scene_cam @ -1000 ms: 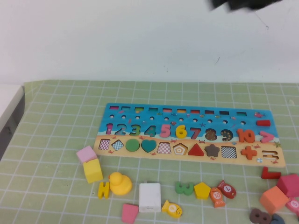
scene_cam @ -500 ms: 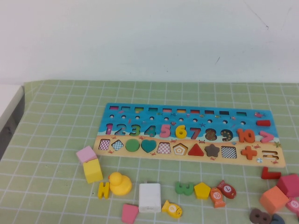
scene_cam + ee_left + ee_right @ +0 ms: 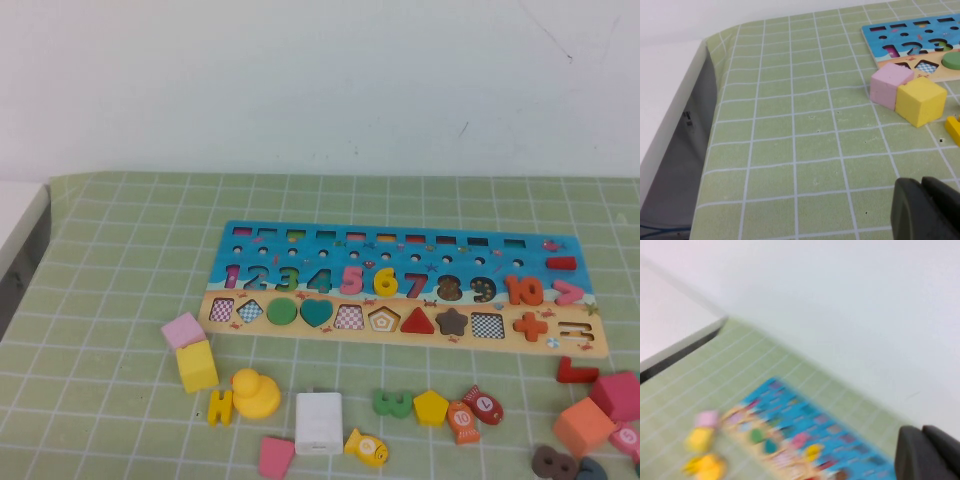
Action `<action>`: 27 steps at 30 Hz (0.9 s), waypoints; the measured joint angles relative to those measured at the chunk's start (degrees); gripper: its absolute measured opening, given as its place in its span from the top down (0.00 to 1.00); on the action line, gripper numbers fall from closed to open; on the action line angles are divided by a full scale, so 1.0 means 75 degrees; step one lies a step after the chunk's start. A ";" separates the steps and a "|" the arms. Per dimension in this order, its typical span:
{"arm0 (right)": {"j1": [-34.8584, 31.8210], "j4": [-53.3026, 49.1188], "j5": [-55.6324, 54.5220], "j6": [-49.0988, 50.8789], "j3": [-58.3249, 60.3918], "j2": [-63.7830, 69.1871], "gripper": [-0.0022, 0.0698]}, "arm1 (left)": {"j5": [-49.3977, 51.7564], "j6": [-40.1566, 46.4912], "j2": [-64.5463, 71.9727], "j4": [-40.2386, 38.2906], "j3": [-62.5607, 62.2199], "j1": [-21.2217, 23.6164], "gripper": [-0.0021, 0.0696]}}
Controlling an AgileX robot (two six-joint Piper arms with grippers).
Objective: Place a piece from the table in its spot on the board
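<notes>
Table (image 3: 120,400): covered by a pale green mat with a white grid; a white wall is seen beyond its far edge.

Board (image 3: 400,250): laid flat at centre right.

Piece (image 3: 385,283): yellow 6, seated in the numeral row between the 5 and 7.

Loose items near the front edge: pink block (image 3: 184,330), yellow cube (image 3: 197,367), yellow duck (image 3: 256,394), white block (image 3: 319,423).

Left gripper (image 3: 926,207): held low over bare mat at the left, fingers together.

Right gripper (image 3: 929,452): raised above the board, apparently closed; that view is blurred.
</notes>
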 joint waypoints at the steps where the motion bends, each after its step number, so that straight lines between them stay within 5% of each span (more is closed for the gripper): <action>1: -0.0143 -0.0146 -0.0481 -0.0121 0.0666 -0.0436 0.97 | 0.0000 0.0000 0.0000 0.0000 0.0000 0.0000 0.97; 14: -0.3875 0.0499 -0.5144 -0.0322 0.9386 -0.5830 0.97 | 0.0000 0.0000 0.0000 0.0000 0.0000 0.0000 0.97; 20: -0.5153 0.0627 -0.5427 -0.0217 1.1676 -0.8071 0.97 | 0.0000 0.0000 0.0000 0.0000 0.0000 0.0000 0.97; 27: -0.5474 0.0700 -0.5453 -0.0180 1.3276 -0.8506 0.97 | 0.0000 0.0000 0.0000 0.0000 0.0000 0.0000 0.97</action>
